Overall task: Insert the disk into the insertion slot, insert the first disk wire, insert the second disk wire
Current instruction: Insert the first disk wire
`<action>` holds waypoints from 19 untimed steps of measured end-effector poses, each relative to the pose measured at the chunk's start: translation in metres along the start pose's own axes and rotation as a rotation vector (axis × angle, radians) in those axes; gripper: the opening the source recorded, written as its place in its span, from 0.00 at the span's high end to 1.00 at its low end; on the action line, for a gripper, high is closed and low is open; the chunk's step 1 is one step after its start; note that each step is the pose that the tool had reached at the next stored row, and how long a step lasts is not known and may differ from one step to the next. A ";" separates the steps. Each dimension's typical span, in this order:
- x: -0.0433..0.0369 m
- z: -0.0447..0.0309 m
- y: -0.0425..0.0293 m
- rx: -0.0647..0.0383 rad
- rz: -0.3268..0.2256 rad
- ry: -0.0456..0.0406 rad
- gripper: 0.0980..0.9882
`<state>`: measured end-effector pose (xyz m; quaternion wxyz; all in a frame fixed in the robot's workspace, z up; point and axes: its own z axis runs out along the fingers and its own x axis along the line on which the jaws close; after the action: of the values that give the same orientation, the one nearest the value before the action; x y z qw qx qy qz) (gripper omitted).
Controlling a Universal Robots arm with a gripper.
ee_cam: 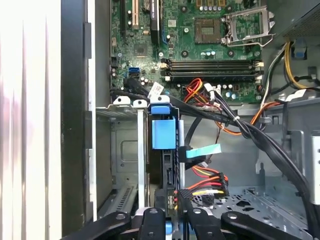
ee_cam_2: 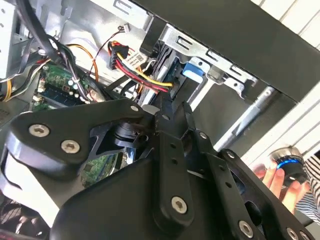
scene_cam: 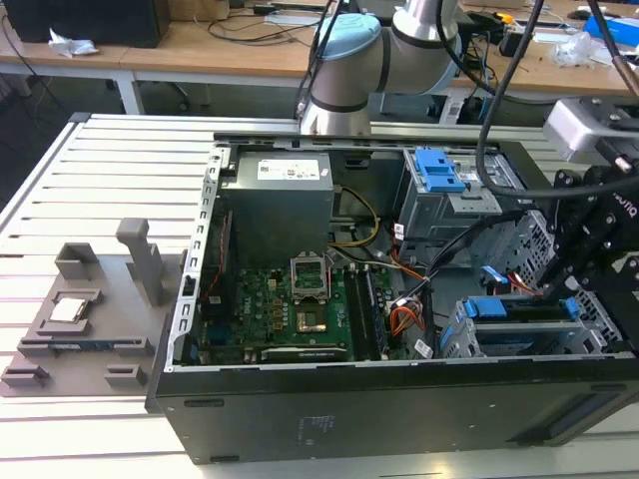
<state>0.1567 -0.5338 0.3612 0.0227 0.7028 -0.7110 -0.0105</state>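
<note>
The disk [ee_cam: 163, 135] sits in the insertion slot [ee_cam: 125, 150]; beside that slot, the tool [ee_cam: 172, 216] meets red-yellow wires [ee_cam: 207, 182], grip impossible to tell.

Blue disk [ee_cam: 163, 134], grey insertion slot [ee_cam: 125, 150], green motherboard [scene_cam: 280, 314]

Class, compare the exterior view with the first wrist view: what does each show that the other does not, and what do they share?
Exterior view, not the first wrist view: the grey fixture on the slatted table, and the arm with its pale blue joint cap. First wrist view, not the exterior: a pale blue cable tag and a black plug with red, yellow and black wires. Both: the green motherboard, its processor socket, and the blue-framed disk in the insertion slot.
</note>
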 end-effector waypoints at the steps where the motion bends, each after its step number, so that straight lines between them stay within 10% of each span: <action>1: -0.0002 -0.0044 0.0002 0.000 0.000 -0.0001 0.83; 5: -0.0012 -0.0232 0.0011 0.000 0.000 0.0002 0.99; 19: -0.0004 -0.0818 0.0039 0.000 0.000 0.0000 0.99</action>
<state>0.1567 -0.5320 0.4431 0.0227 0.7028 -0.7109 -0.0106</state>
